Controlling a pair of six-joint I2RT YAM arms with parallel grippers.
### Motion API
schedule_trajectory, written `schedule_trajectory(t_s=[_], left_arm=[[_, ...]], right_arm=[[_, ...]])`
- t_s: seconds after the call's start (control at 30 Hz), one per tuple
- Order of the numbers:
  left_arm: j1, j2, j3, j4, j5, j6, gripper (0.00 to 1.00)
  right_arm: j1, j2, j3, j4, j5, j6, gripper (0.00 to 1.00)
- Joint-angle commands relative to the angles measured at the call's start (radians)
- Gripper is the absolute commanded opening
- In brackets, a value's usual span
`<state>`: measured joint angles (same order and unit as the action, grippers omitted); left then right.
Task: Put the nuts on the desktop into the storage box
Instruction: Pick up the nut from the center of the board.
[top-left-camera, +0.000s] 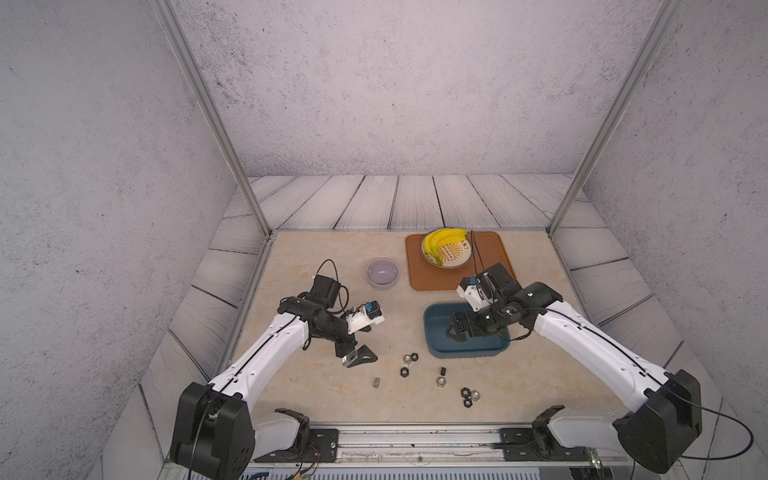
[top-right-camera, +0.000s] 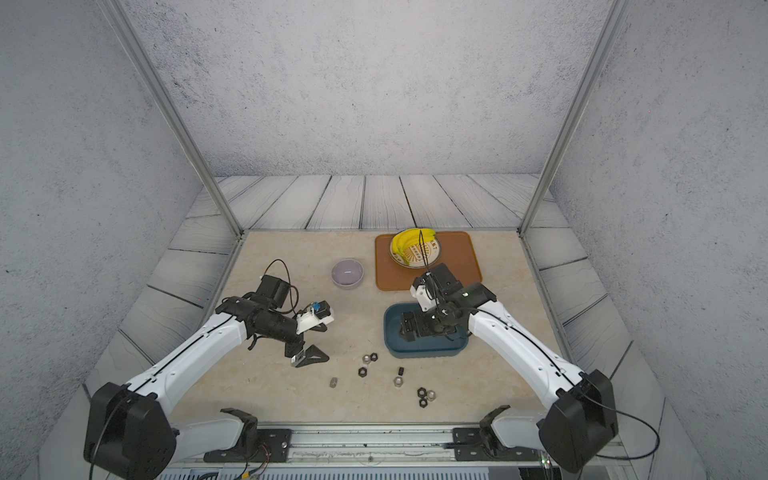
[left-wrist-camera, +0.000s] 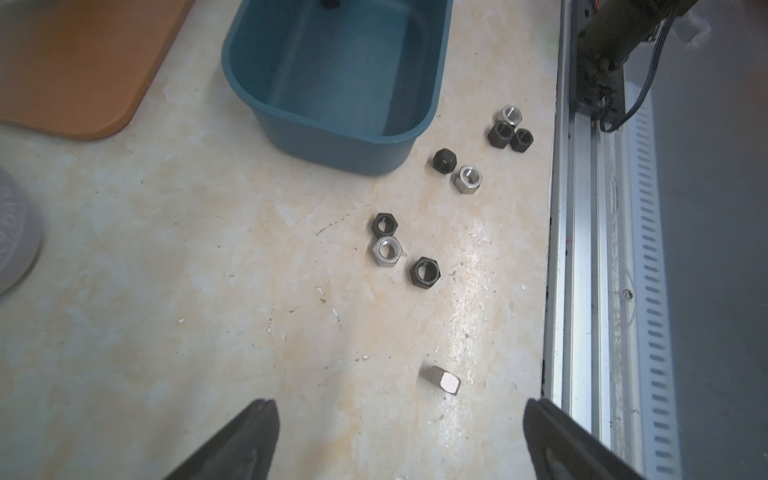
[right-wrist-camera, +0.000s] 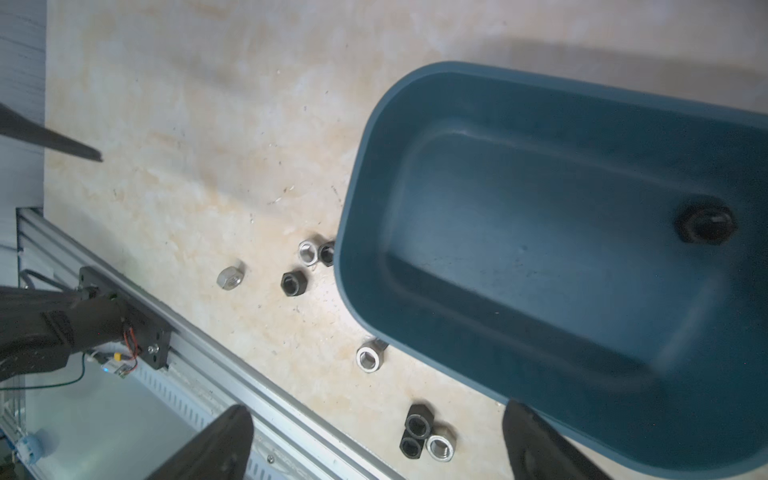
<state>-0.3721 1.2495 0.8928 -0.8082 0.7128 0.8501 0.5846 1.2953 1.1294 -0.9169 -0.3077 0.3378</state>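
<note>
The right end effector (right-wrist-camera: 374, 413) hangs over the box (right-wrist-camera: 415, 174), at the end nearer the left arm, its fingers (right-wrist-camera: 224, 440) spread wide with nothing between them. One black nut (right-wrist-camera: 706, 224) lies on the box floor, well apart from the fingers. Outward from there, past the box's near wall, nine nuts (top-left-camera: 441, 376) lie on the surface (top-left-camera: 316, 395) in loose groups. Two sit just beside that wall, three touch in a cluster (top-left-camera: 469, 397) nearer the robot's base, and three more (top-left-camera: 407, 363) are off the box's corner towards the left arm. The left end effector (top-left-camera: 360, 358) is held over the surface well apart from the box, its fingers (left-wrist-camera: 249, 440) also fully spread and holding nothing. A lone silver nut (left-wrist-camera: 444, 380), tipped on its side, lies just ahead of it, nearest of all. Beyond the left end effector stands a bowl (top-left-camera: 382, 273). Beyond the right one lies a tray (top-left-camera: 419, 282) carrying a plate (top-left-camera: 457, 259) of bananas (top-left-camera: 442, 240).
</note>
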Motion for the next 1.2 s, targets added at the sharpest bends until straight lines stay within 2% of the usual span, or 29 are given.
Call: schedule_trajectory(t_s=[0.0,0.1,0.23,0.33,0.5,0.67,0.9,1.17], left_arm=[[-0.056,0.001,-0.032,-0.026,-0.116,0.110,0.98],[-0.117,0.004,-0.071,0.006,-0.185,0.189,0.98],[-0.175,0.013,-0.112,0.038,-0.180,0.308,0.99],[-0.218,0.056,-0.120,0.069,-0.190,0.332,0.99],[-0.281,0.148,-0.114,0.094,-0.267,0.374,0.93],[-0.294,0.203,-0.098,0.100,-0.292,0.363,0.85],[-0.307,0.214,-0.114,0.127,-0.288,0.354,0.78],[-0.319,0.208,-0.134,0.146,-0.299,0.343,0.70]], right_arm=[[0.025,-0.024,0.009,-0.029,-0.023,-0.030,0.99],[0.039,-0.024,-0.004,-0.046,-0.025,-0.045,0.99],[0.046,-0.039,-0.023,-0.069,-0.009,-0.049,0.99],[0.050,-0.056,-0.036,-0.069,0.003,-0.042,0.99],[0.050,-0.077,-0.048,-0.063,0.010,-0.034,0.99],[0.052,-0.096,-0.070,-0.038,-0.055,-0.053,0.99],[0.075,-0.130,-0.125,0.079,-0.194,-0.063,0.99],[0.096,-0.145,-0.181,0.172,-0.212,-0.045,0.99]])
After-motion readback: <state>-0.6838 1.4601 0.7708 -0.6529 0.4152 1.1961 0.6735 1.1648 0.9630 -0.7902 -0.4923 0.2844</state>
